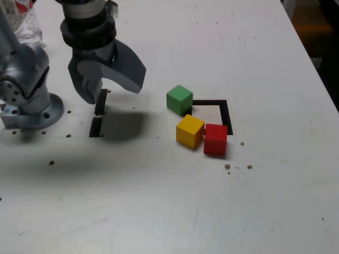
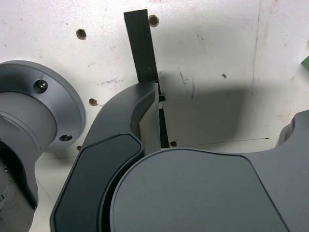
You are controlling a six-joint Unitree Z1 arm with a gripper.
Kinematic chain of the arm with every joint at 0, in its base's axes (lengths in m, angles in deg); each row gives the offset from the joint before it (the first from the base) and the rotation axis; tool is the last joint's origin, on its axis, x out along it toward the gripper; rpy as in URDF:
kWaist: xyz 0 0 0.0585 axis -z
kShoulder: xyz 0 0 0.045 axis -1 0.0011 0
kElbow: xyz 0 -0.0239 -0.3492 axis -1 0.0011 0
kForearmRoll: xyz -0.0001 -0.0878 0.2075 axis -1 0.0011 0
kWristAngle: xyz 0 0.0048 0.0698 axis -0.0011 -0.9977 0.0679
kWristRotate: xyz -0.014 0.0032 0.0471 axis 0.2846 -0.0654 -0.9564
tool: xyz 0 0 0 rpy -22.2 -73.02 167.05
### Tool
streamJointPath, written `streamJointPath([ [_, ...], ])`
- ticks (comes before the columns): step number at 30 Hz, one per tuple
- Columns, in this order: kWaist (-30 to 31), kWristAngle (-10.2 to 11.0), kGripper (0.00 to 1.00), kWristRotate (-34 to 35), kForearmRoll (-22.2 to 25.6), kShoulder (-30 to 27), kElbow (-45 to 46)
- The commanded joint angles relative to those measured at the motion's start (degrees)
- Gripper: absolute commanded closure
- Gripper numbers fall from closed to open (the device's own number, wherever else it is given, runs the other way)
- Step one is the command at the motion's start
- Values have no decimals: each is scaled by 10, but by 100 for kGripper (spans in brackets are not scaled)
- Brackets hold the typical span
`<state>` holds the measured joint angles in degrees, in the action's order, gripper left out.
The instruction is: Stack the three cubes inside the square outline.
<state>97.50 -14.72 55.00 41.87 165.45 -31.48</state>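
While the tool (image 1: 114, 87) hangs wide open and empty, cubes (image 1: 190, 130) hide the square outline's (image 1: 226, 112) near corner.

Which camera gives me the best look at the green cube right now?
The exterior view: the green cube shows whole there, sitting at the corner of the square outline, next to the yellow cube. The wrist view catches only a green sliver at the picture's edge.

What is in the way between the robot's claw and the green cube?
Nothing visible. The open gripper hangs over two black tape strips, and only bare table lies between it and the green cube in the exterior view.
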Motion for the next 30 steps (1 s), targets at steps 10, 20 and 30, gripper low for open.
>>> streamJointPath([
  [10, 1, -3, 7, 0, -19, 3, -7],
  [20, 11, -37, 7, 1, -1, 27, -67],
  [30, 58, -45, 7, 4, 75, 83, -195],
])
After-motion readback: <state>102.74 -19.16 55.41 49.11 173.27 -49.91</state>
